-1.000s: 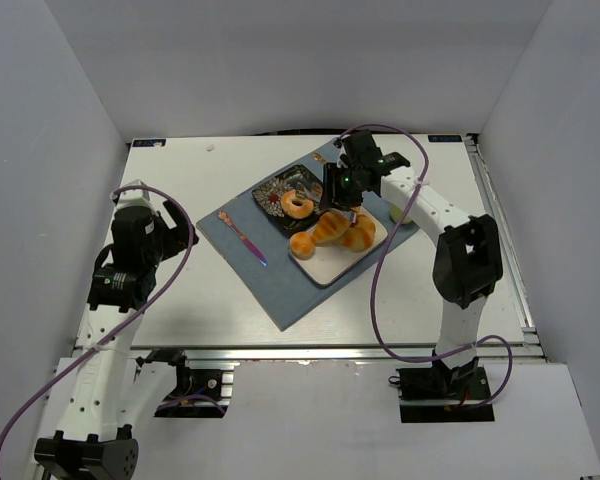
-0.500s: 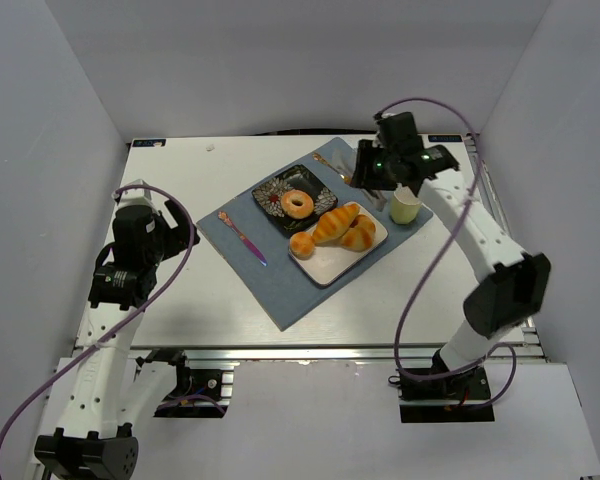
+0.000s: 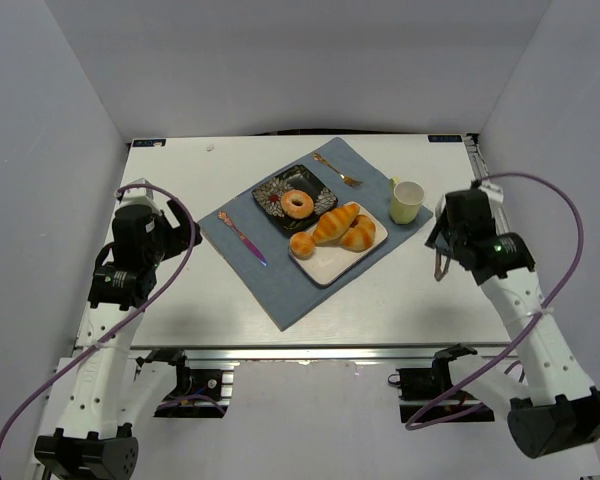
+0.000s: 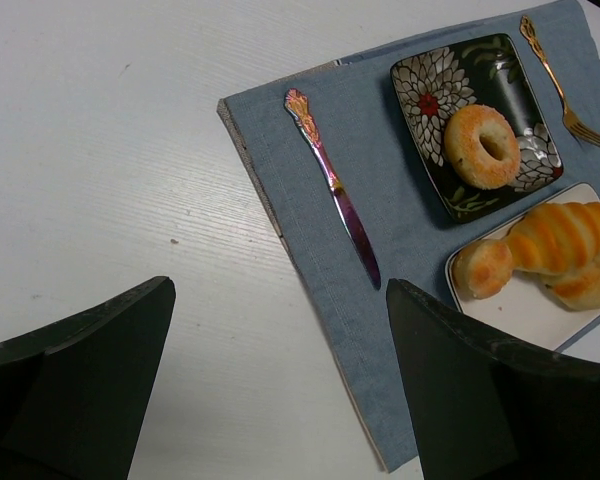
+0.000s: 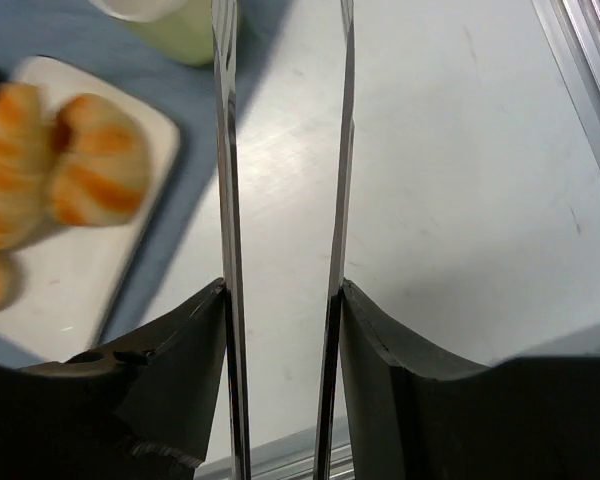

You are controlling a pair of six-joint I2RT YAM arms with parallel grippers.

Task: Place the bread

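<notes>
Evidently the placing is done, judging by how things lie. At the left of the top view the left gripper hangs over the table, its fingers spread wide and holding nothing. Right of it, on the blue mat, lies 1 knife, then 1 dark flowered plate with the bread flat at its centre, touching no other food. Being a ring, it has no long axis. Lower right of it sits 1 white tray with 1 round bun and 2 long rolls; further up and right are 1 fork and 1 cup. At the far right the right gripper holds metal tongs, their 2 thin arms slightly apart, empty. The bread lies up and left of it, past cup and tray; the left gripper, with only the knife between, seems a little nearer
</notes>
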